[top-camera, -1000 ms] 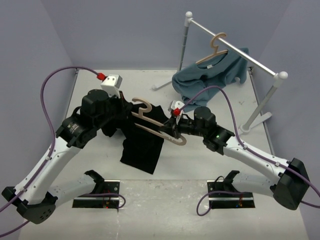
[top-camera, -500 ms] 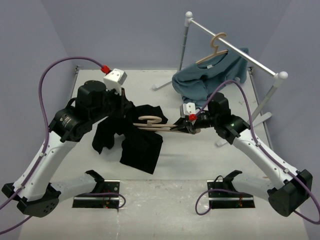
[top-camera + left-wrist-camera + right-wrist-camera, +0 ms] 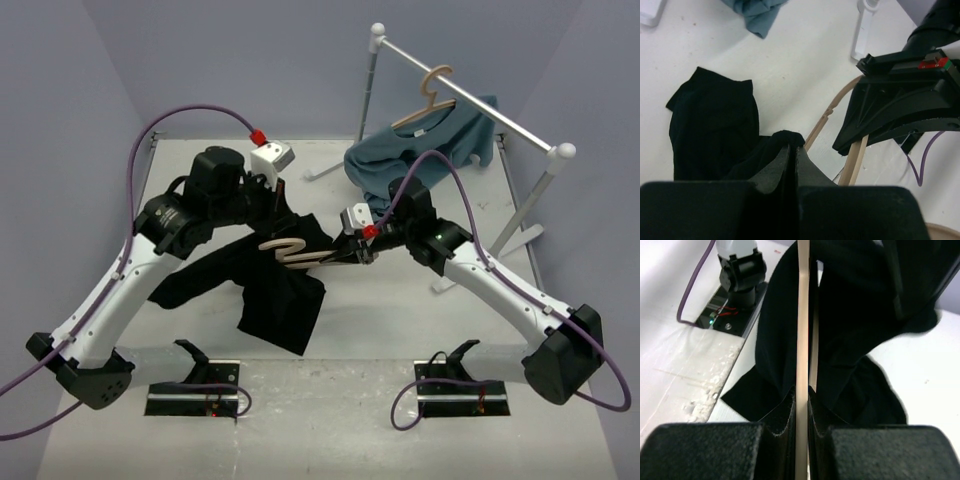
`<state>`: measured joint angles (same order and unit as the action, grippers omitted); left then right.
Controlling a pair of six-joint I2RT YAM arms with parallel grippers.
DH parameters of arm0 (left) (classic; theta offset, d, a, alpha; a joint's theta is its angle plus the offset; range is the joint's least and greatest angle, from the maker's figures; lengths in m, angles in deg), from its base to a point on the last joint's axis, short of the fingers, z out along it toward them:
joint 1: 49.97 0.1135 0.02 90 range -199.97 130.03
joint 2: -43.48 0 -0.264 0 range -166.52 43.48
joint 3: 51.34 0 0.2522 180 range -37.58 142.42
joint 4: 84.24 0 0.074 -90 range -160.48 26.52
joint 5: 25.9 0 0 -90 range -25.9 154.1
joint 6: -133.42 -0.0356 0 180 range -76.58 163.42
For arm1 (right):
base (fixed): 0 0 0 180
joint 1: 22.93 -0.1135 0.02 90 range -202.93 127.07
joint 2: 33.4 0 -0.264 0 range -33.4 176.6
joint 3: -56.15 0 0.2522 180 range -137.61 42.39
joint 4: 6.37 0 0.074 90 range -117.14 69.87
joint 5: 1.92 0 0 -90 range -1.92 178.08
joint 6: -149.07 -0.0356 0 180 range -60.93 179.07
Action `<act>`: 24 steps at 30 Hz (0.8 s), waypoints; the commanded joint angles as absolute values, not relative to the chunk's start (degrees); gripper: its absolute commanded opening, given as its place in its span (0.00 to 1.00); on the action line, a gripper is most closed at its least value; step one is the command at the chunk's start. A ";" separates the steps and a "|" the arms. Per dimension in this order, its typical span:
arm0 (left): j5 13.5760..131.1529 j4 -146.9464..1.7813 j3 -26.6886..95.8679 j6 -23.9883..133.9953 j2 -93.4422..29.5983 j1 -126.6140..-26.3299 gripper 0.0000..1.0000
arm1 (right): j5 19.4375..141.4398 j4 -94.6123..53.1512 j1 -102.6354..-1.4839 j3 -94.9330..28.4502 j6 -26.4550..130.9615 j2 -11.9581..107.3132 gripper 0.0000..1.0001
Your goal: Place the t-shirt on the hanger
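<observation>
One black t-shirt (image 3: 278,305) is pinched in the closed left jaws over mid-bench (image 3: 400,330), one beige hanger (image 3: 290,250) is clamped by the right jaws against it, and a second hanger (image 3: 432,95) carrying one teal shirt (image 3: 420,150) is hung on the rack (image 3: 500,114) far right.

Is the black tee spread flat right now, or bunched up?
Bunched. The t-shirt, pinched by the left gripper, hangs in crumpled folds, its lower part trailing on the table.
</observation>
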<state>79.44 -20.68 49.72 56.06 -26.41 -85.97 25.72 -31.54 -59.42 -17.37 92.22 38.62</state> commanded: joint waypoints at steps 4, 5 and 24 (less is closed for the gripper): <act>83.35 -26.24 52.03 52.58 -27.78 -86.45 0.00 | 24.15 0.95 -60.31 -8.98 75.38 35.27 0.00; 81.61 -26.22 52.81 52.57 -28.06 -86.45 0.00 | 25.47 5.98 -59.81 -6.44 71.89 34.94 0.00; 68.41 -29.81 55.05 33.46 -20.49 -85.96 1.00 | 24.88 32.03 -44.63 6.85 40.88 28.93 0.00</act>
<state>61.90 -25.35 63.54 46.31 -24.51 -86.04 28.97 24.53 -47.93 7.72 47.17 32.84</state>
